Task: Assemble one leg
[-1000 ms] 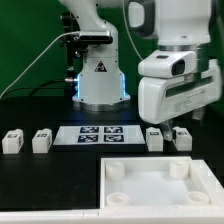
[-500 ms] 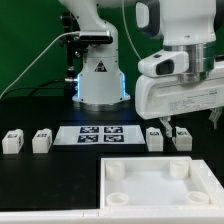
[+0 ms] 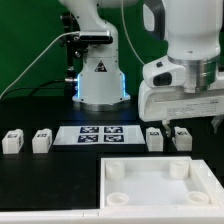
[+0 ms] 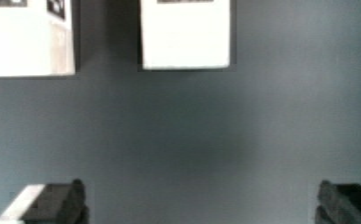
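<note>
Nearest, along the table [image 3: 40, 190] edge closest to the exterior camera and toward its corner on the exterior view's right, lies the square board [image 3: 160, 195]. It is sockets up, and every round corner socket that shows is empty, so I judge that no leg has been fitted yet.

Behind it a row of parts crosses the middle of the table. The marker board [image 3: 100, 135] sits in the centre. Toward the edge on the exterior view's left stand a first spare leg [image 3: 12, 142] and a second spare leg [image 3: 42, 141]. Toward the edge on the exterior view's right stand the inner leg [image 3: 155, 139] and, just beside it, the outer leg [image 3: 181, 137]. All four rest loose on the table, apart from the square board.

The pincer [image 3: 188, 122] hangs over that right-hand pair, close above but touching neither. In the wrist view the pincer [image 4: 198, 200] is spread wide, with only bare table between its fingers. One leg [image 4: 186, 35] and a neighbouring leg [image 4: 20, 40] lie ahead of the tips, not between them. Which of the two it is meant to take I cannot tell.

By my reckoning the job is barely begun, with only the approach in hand. What is left is to centre on a leg, come down, close, lift, carry it to a socket and seat it.

Farthest, toward the far edge, stands the arm's base [image 3: 100, 85].
</note>
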`<action>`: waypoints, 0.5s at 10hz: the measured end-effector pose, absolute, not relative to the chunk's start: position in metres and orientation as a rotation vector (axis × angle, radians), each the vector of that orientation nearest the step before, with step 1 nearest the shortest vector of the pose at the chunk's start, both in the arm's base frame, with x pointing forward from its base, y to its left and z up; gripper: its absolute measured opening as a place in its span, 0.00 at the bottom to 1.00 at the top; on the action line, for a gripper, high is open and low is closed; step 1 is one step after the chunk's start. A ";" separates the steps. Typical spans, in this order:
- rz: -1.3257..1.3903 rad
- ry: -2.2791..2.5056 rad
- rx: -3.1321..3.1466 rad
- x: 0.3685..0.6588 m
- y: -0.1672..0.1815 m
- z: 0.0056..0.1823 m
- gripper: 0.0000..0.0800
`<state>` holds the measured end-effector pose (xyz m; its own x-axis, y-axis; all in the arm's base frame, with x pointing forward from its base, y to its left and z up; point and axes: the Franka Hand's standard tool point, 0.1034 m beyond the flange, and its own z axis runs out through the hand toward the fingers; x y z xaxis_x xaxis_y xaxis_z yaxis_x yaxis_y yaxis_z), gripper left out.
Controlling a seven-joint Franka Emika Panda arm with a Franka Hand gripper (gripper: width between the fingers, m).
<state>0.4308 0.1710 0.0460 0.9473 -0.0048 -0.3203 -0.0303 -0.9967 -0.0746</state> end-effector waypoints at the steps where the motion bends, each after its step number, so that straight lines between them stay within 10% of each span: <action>1: 0.590 -0.002 -3.017 0.434 0.175 0.045 0.81; 5: 1.138 -0.055 -2.891 0.421 0.171 0.046 0.81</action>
<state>0.4213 0.1710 0.0457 0.7313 0.0453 -0.6805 0.0202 -0.9988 -0.0448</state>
